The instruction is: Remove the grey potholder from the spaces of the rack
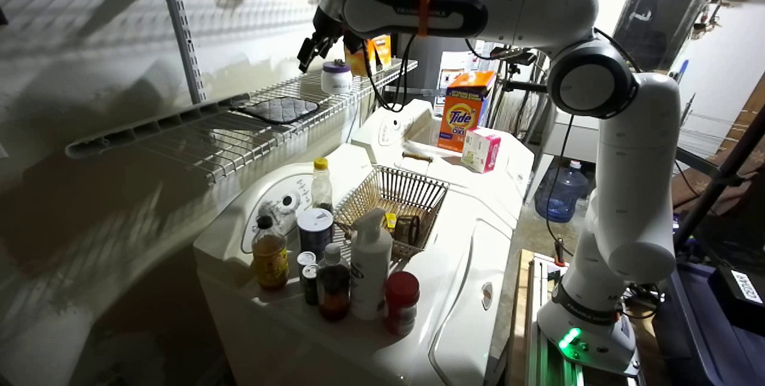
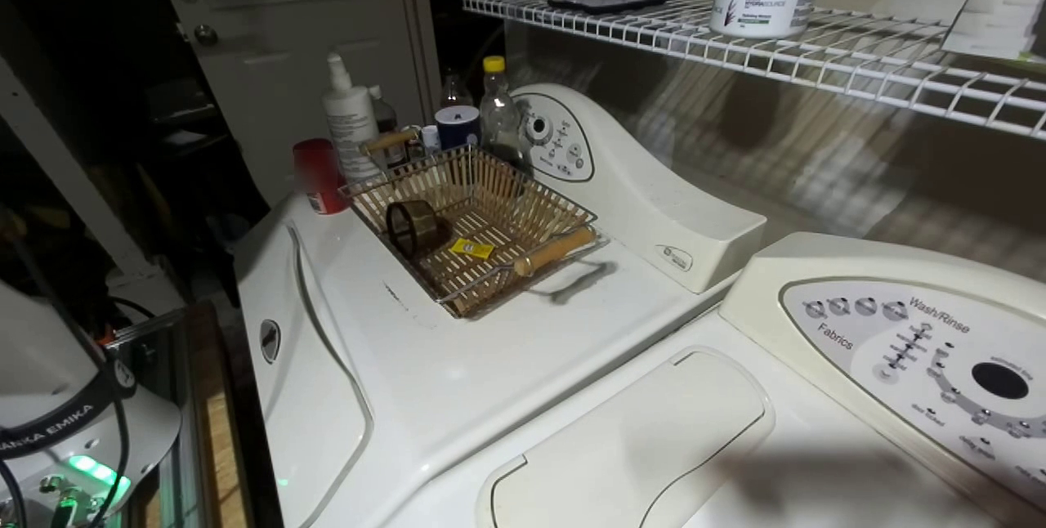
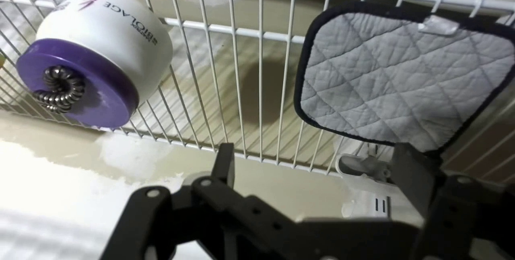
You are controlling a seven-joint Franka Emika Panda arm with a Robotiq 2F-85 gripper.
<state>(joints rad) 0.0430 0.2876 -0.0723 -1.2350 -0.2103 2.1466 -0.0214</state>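
Note:
The grey potholder [image 1: 282, 109] is a quilted square pad with black edging, lying flat on top of the wire rack [image 1: 263, 150]. In an exterior view it shows edge-on as a thin dark pad [image 2: 609, 0] on the white rack [image 2: 858, 74]. In the wrist view the potholder [image 3: 402, 79] is at upper right, with a small pale tag on its edge, and the rack [image 3: 261, 50] runs across. My gripper [image 1: 312, 57] is above the rack, near the jar and apart from the potholder. Its fingers [image 3: 316, 149] are wide apart with nothing between them; the right finger overlaps the potholder's lower corner in view.
A white jar with a purple lid [image 1: 336, 79] stands on the rack beside the potholder, with orange boxes [image 1: 358, 57] beyond. A long pale plastic piece [image 1: 149, 126] lies along the wall side. Below are a wire basket [image 2: 564, 205], bottles and a Tide box [image 1: 463, 114].

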